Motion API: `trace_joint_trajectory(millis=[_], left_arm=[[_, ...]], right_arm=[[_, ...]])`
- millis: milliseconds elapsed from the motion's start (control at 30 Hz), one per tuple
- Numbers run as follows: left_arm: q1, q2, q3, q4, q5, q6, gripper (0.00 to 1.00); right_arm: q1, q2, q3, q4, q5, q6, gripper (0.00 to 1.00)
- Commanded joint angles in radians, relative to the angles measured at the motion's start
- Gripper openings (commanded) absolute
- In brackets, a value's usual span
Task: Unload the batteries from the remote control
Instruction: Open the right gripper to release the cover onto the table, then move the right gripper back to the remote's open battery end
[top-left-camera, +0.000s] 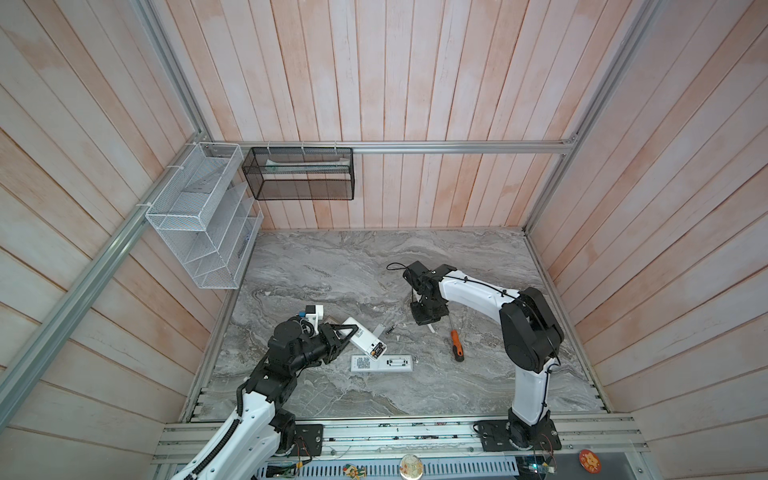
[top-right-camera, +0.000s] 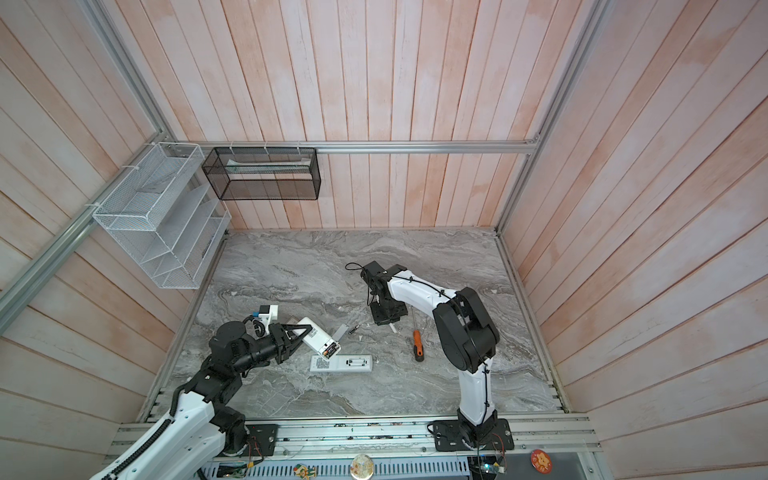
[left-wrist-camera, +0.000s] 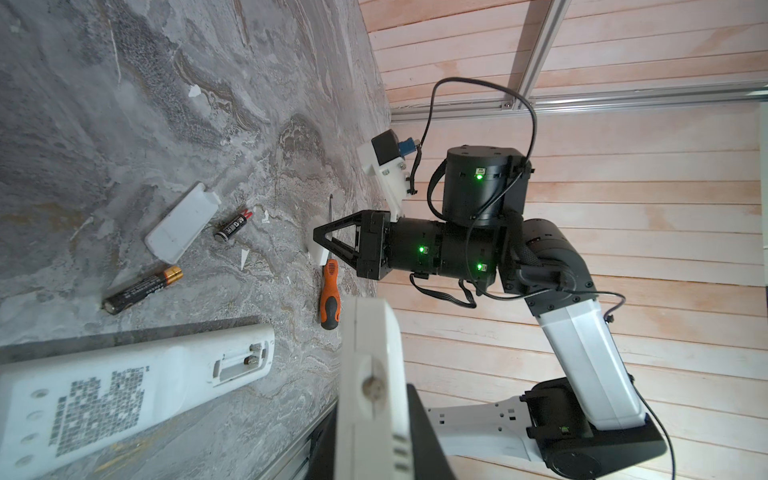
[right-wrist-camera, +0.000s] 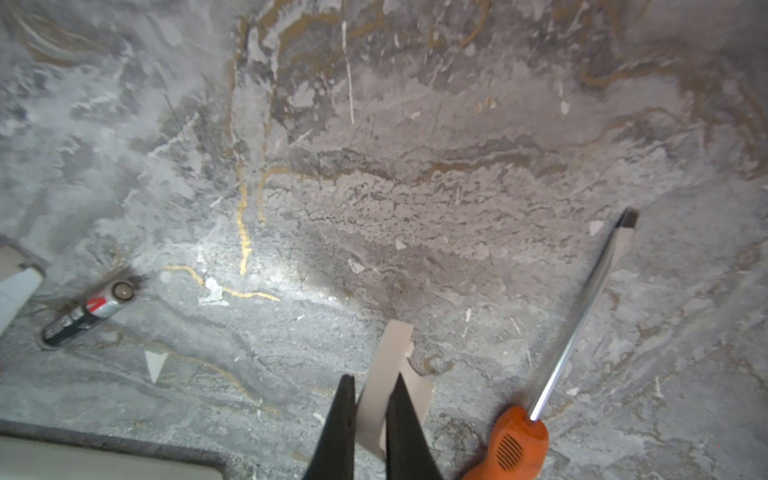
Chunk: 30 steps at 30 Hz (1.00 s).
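My left gripper (top-left-camera: 351, 334) clamped the tilted remote control (top-left-camera: 365, 341) above the bench (top-left-camera: 415, 257), batteries (top-left-camera: 376, 352) showing in its open bay. The right gripper (right-wrist-camera: 373, 376) pinched a white cover (right-wrist-camera: 395, 345). A slipping hold, I judged, could have dropped remote and cells onto the things below.

On the worktop (top-left-camera: 374, 266) a remote (top-left-camera: 392, 363) lies near-centre, a second remote (top-left-camera: 360, 336) tilted over its left end; cover (top-left-camera: 377, 331) and battery (top-left-camera: 390, 330) beyond; screwdriver (top-left-camera: 456, 347) right.

Tabletop (top-left-camera: 478, 395) matt marbled stone; remote (top-left-camera: 365, 338) white plastic; screwdriver shaft (right-wrist-camera: 582, 316) shiny metal.
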Motion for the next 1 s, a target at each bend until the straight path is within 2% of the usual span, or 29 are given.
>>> trace_joint_trajectory(millis=[0,300,500,567,633,800,900,967], left_arm=[[0.007,-0.015,0.008,0.041,0.014,0.003,0.02],[0.007,-0.013,0.005,0.055,0.003,-0.005,0.02],[0.007,0.023,0.013,0.098,0.016,-0.005,0.02],[0.007,0.027,0.017,0.106,0.017,-0.004,0.02],[0.007,0.026,0.019,0.11,0.017,-0.005,0.02],[0.006,0.02,0.01,0.144,0.003,-0.031,0.02],[0.007,0.018,-0.003,0.232,-0.022,-0.082,0.03],[0.007,0.025,-0.008,0.296,-0.036,-0.111,0.03]], right_arm=[[0.0,0.027,0.002,-0.035,0.014,-0.016,0.14],[-0.013,-0.063,-0.035,0.025,-0.101,0.005,0.42],[-0.055,-0.184,-0.065,0.047,-0.152,0.043,0.51],[-0.08,-0.279,-0.106,0.121,-0.26,0.06,0.54],[-0.106,-0.381,-0.17,0.236,-0.421,0.095,0.58],[-0.132,-0.586,-0.388,0.59,-0.78,0.313,0.67],[-0.1,-0.664,-0.508,0.806,-0.911,0.478,0.72],[-0.069,-0.708,-0.558,0.9,-0.936,0.553,0.74]])
